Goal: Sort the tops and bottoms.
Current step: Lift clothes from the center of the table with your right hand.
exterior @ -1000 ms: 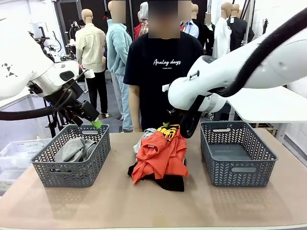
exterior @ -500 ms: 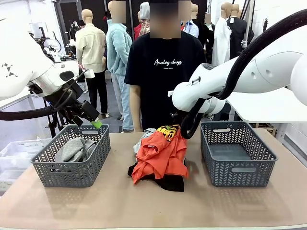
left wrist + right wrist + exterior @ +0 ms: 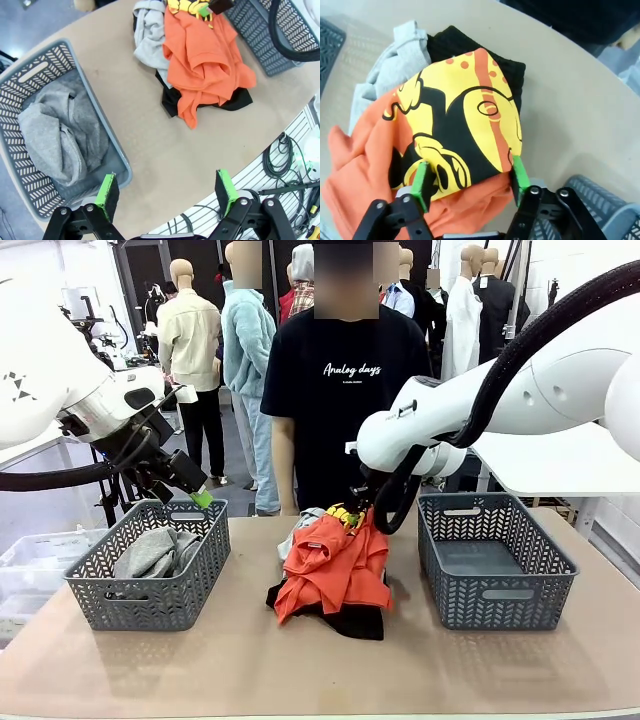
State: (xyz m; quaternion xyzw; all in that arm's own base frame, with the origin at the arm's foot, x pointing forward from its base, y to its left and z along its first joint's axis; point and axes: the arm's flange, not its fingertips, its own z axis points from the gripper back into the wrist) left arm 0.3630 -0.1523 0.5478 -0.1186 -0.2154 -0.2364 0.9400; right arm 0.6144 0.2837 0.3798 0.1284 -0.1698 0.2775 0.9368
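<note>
Showing the left gripper hanging released above the left basket, this one holding a grey top and standing at 9 o'clock of the orange-red shirt. Showing that shirt lying 12-to-6 at centre, covering a light grey garment and the black bottoms. Straddling its yellow print at the 12 o'clock end: the right gripper (nearer arm; pinching firmly or not, impossible to tell). Standing bare inside at 3 o'clock: the right basket.
</note>
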